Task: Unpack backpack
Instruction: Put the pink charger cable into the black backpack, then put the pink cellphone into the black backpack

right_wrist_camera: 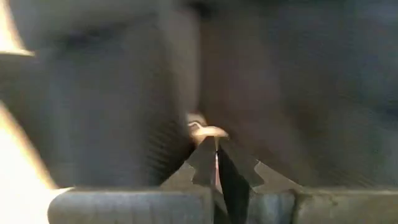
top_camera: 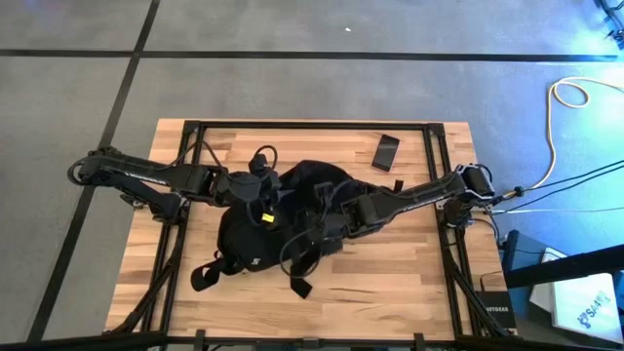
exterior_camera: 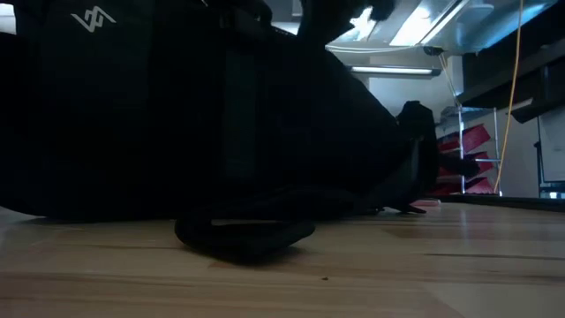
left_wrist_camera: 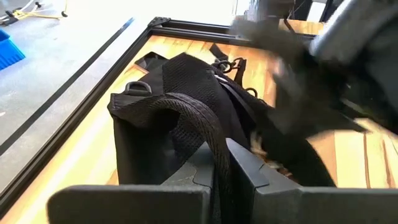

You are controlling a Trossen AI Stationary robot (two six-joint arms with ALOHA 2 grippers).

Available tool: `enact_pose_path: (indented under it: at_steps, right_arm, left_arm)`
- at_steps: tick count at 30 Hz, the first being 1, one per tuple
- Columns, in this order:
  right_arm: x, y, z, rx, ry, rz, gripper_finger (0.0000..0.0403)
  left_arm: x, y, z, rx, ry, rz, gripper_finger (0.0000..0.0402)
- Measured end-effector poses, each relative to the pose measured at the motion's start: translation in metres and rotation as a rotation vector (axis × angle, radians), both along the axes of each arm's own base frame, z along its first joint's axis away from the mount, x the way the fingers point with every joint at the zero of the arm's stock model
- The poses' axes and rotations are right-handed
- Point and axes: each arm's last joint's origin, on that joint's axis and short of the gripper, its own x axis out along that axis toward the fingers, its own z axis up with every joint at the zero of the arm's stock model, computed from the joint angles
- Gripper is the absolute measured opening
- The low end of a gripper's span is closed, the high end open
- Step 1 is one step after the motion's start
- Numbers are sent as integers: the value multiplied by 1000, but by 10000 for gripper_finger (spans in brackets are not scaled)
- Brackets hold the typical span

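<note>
The black backpack [top_camera: 278, 234] lies in the middle of the wooden table; in the low view its body [exterior_camera: 177, 106] with a white logo fills the left, and a strap end [exterior_camera: 243, 234] rests on the boards. My left gripper [left_wrist_camera: 222, 149] reaches in from the left and is shut on a webbing strap at the pack's top. My right gripper [right_wrist_camera: 216, 146] comes from the right, over the pack's upper right part [top_camera: 322, 222]. It is shut at a small pale tab on the dark fabric. My left gripper pinches a black webbing strap [left_wrist_camera: 214, 140] between its two fingers. The strap arches up from the pack's top [left_wrist_camera: 155, 102] and runs down between the fingers. The fingers slant downward from the table's left. The fabric below hangs bunched, while the pack's lower part stays on the table. My right gripper holds a small pale tab [right_wrist_camera: 206, 130] on the backpack at the very ends of its shut fingers. It slants down from the table's right. The view is blurred, so I cannot tell what the tab is fixed to.
A flat black phone [top_camera: 385, 151] lies on the far right part of the table. Black frame rails [top_camera: 312, 125] run along the table's edges. Loose straps [top_camera: 210, 273] trail toward the near edge. Bare boards show at the near right [top_camera: 390, 283].
</note>
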Motion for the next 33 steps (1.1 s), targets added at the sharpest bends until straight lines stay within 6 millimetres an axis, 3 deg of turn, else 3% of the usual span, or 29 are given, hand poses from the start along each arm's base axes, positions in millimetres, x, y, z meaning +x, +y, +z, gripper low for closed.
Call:
enact_pose_path:
  at_steps: [3,5,9,11,15,20,23,29,33]
  right_arm:
    - [-10,6,11,-282,-112,-173,0]
    - [-20,14,24,-362,-204,-238,0]
    - [-44,22,39,-291,-301,-347,0]
    - [-59,14,40,-244,-305,-455,0]
    - [-93,-23,41,-246,-149,-710,6]
    - [-99,-76,46,-107,-183,-848,51]
    - [-117,-118,45,-158,-159,-989,92]
    - [-163,-193,25,-159,-249,-1389,175]
    - [-178,-232,-8,47,-326,-1557,211]
  left_arm:
    - [0,0,0,0,1,1,6]
    - [0,0,0,1,1,1,5]
    - [0,0,0,1,1,1,6]
    - [0,0,0,0,0,1,6]
    - [0,0,0,0,1,0,6]
    - [0,0,0,1,1,1,6]
    - [0,0,0,0,-1,0,6]
    - [0,0,0,-1,-1,-1,6]
    - [0,0,0,-1,1,-3,6]
